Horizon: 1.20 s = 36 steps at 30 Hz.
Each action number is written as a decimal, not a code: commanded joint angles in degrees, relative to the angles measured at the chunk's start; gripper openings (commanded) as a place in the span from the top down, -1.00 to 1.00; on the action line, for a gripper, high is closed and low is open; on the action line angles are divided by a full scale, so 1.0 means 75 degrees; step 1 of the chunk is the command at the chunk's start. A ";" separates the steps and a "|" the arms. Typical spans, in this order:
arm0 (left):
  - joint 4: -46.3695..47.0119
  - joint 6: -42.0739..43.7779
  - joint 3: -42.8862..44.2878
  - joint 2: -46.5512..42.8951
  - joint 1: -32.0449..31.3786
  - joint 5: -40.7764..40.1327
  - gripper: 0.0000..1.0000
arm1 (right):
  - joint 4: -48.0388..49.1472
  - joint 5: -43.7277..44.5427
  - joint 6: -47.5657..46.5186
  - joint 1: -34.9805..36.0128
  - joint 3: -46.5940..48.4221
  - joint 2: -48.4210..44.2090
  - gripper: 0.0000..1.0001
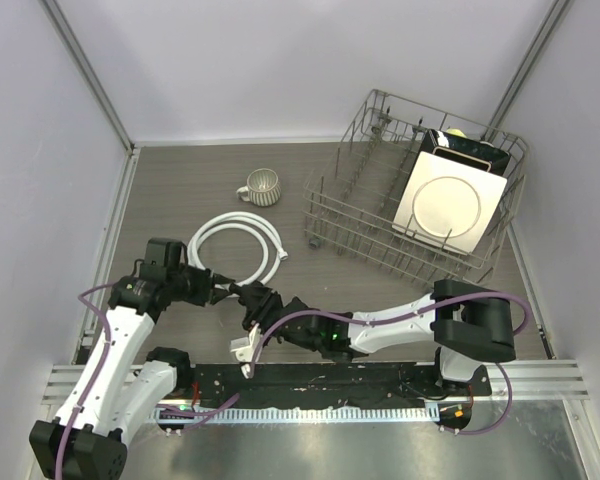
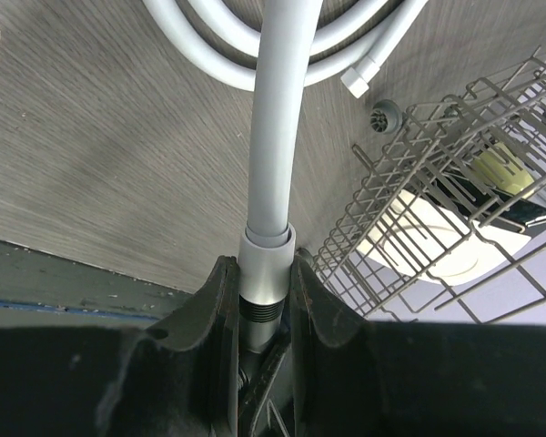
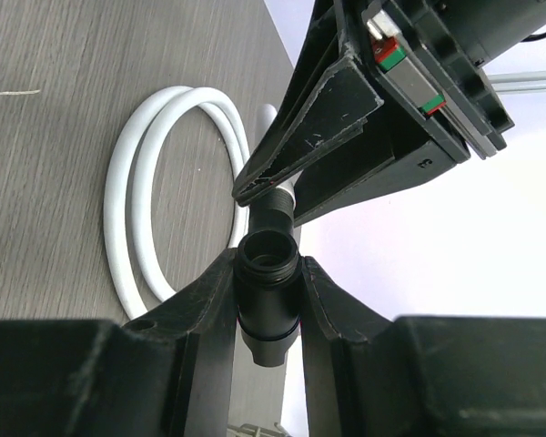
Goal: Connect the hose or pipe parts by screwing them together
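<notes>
The white hose (image 1: 235, 238) lies coiled on the table, and one end rises to my left gripper (image 1: 218, 290). In the left wrist view that gripper (image 2: 259, 270) is shut on the hose's white end nut (image 2: 266, 264). Dark thread rings (image 2: 259, 307) show just below the nut. My right gripper (image 1: 252, 298) faces it, close up. In the right wrist view it (image 3: 268, 266) is shut on the black T-shaped fitting (image 3: 268, 300). The fitting's far threaded arm (image 3: 278, 208) reaches the left gripper's fingers (image 3: 309, 137). The hose's other white end nut (image 2: 358, 80) lies beside the coil.
A grey ribbed mug (image 1: 261, 186) stands behind the coil. A wire dish rack (image 1: 325, 215) at the back right holds a square white plate (image 1: 450, 205); its corner foot (image 2: 385, 116) sits close to the coil. Purple cables (image 1: 300, 318) run along both arms.
</notes>
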 commanded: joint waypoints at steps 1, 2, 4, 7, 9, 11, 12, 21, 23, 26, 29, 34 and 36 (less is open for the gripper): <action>0.0296 0.0014 0.0449 -0.0236 -0.0103 0.1082 1.00 | 0.0119 -0.0304 0.0118 0.0029 -0.0165 -0.0122 0.99; 0.0284 0.0061 0.0473 -0.0236 -0.0103 0.1070 1.00 | 0.0177 -0.0327 0.0188 0.0017 -0.0224 -0.0145 0.98; 0.0168 0.0189 0.0531 -0.0283 -0.0103 0.1012 1.00 | 0.0375 -0.0304 0.0399 -0.0006 -0.0329 -0.0192 0.99; 0.0236 0.0202 0.0403 -0.0353 -0.0103 0.1058 1.00 | 0.0540 -0.0328 0.0505 -0.0018 -0.0400 -0.0192 0.99; 0.0296 0.0202 0.0321 -0.0377 -0.0103 0.1163 1.00 | 0.0646 -0.0409 0.0564 -0.0030 -0.0342 -0.0087 0.99; 0.0319 0.0225 0.0320 -0.0412 -0.0103 0.1199 1.00 | 0.0681 -0.0445 0.0587 -0.0042 -0.0214 0.0018 0.99; 0.0319 0.0225 0.0320 -0.0435 -0.0103 0.1187 1.00 | 0.0716 -0.0503 0.0599 -0.0065 -0.0178 0.0123 0.99; 0.0319 0.0378 0.0368 -0.0447 -0.0091 0.1152 1.00 | 0.0366 -0.0433 0.0715 -0.0147 0.0642 0.0558 0.98; 0.0355 0.0401 0.0332 -0.0494 -0.0103 0.1094 1.00 | 0.0330 -0.0398 0.1066 -0.0159 0.0771 0.0628 0.99; 0.0343 0.0460 0.0379 -0.0529 -0.0103 0.0988 1.00 | 0.0341 -0.0259 0.1546 -0.0159 0.0911 0.0745 0.99; 0.0389 0.0471 0.0449 -0.0588 -0.0103 0.0906 1.00 | 0.0377 -0.0059 0.2717 -0.0159 0.1181 0.0827 0.99; 0.0612 0.0436 0.0414 -0.0693 -0.0103 0.0766 1.00 | 0.0049 0.0539 0.4228 -0.0159 0.1662 0.1003 0.99; 0.0798 0.0413 0.0333 -0.0740 -0.0103 0.0742 1.00 | -0.0079 0.0586 0.4605 -0.0159 0.1744 0.1003 0.99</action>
